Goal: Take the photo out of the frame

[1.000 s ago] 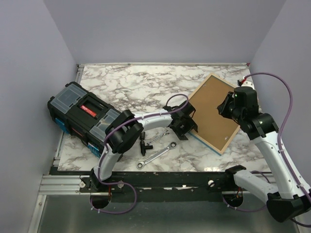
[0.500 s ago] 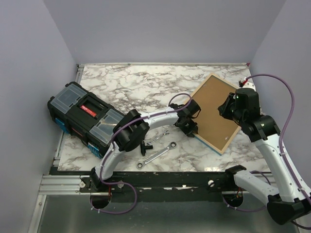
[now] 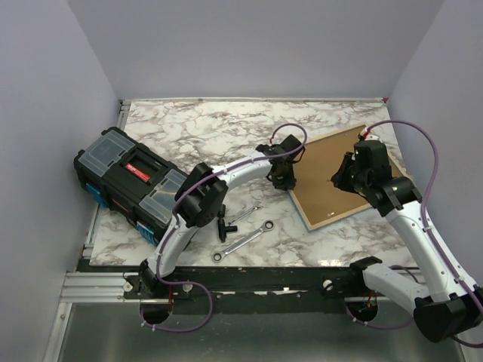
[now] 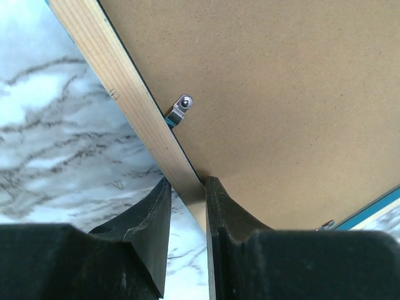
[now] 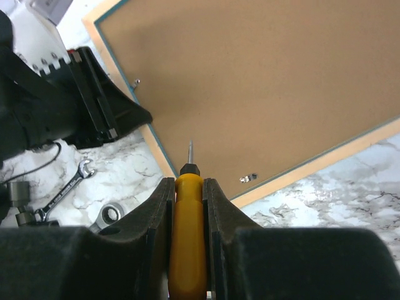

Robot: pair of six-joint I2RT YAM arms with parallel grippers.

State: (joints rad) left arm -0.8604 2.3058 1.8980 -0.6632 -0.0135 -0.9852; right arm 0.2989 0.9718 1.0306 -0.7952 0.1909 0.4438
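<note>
The frame (image 3: 324, 197) lies face down on the marble table, with its brown back (image 5: 262, 81) and pale wood rim up. A thin turquoise line shows along its edges. The photo is hidden under it. My left gripper (image 3: 285, 176) is at the frame's left edge, and its jaws (image 4: 185, 187) are closed on the wood rim (image 4: 119, 81). A small metal clip (image 4: 181, 107) sits just ahead on the back. My right gripper (image 3: 341, 175) hovers over the back. It is shut (image 5: 189, 187) on a yellow-handled screwdriver (image 5: 187, 244) whose tip points at the board.
A black toolbox (image 3: 132, 181) lies at the left. Two wrenches (image 3: 245, 240) (image 3: 246, 215) and a black socket piece (image 3: 223, 226) lie near the front edge. Another metal clip (image 5: 248, 178) sits near the frame's rim. Lilac walls close in the table.
The left gripper has moved away along the frame's left side and closed on the rim. The frame has swung round on the table. The right gripper shifted slightly left with the screwdriver.
</note>
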